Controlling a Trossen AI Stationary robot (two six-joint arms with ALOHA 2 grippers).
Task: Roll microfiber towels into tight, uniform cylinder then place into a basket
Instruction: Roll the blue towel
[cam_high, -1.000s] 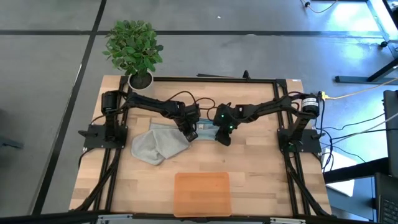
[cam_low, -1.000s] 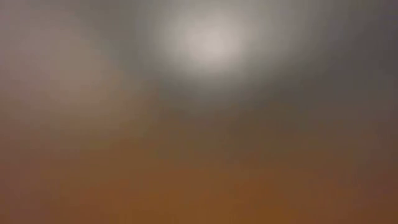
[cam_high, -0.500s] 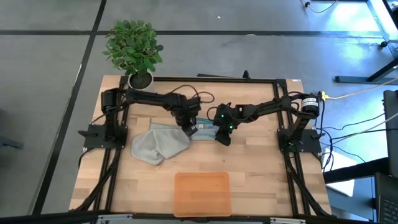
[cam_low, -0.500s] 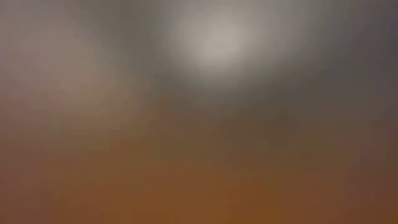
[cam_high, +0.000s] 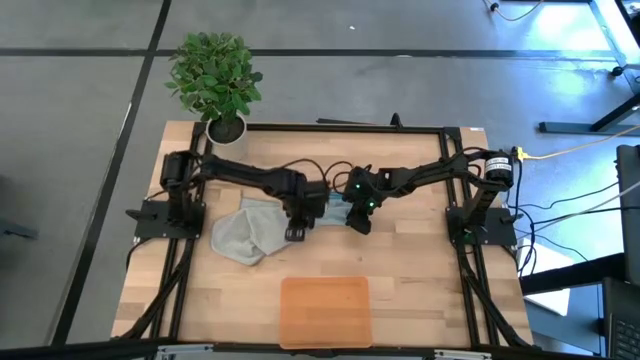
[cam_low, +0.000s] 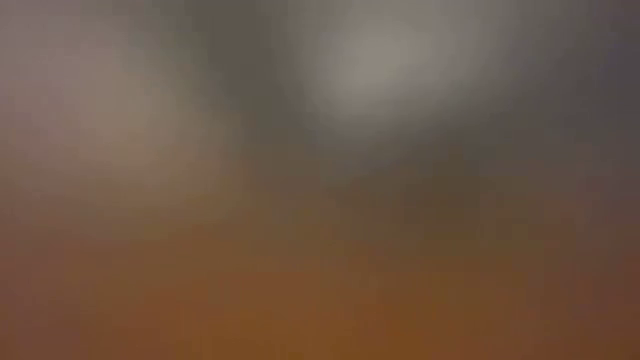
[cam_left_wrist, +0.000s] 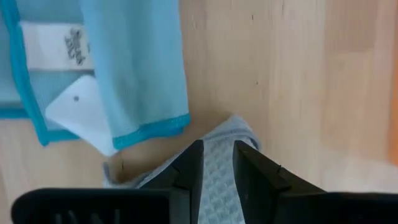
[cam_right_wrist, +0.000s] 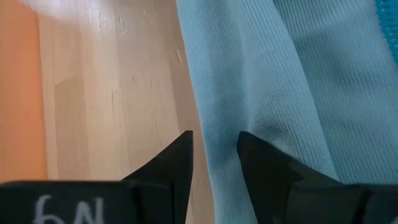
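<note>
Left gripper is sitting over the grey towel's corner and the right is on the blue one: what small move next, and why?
Probably lower the left gripper and close it on the grey towel. Its fingers straddle that towel's corner with a gap showing between them, so nothing is gripped yet. The right gripper has blue towel between its fingers, neither towel is rolled, and the basket holds no towel.
</note>
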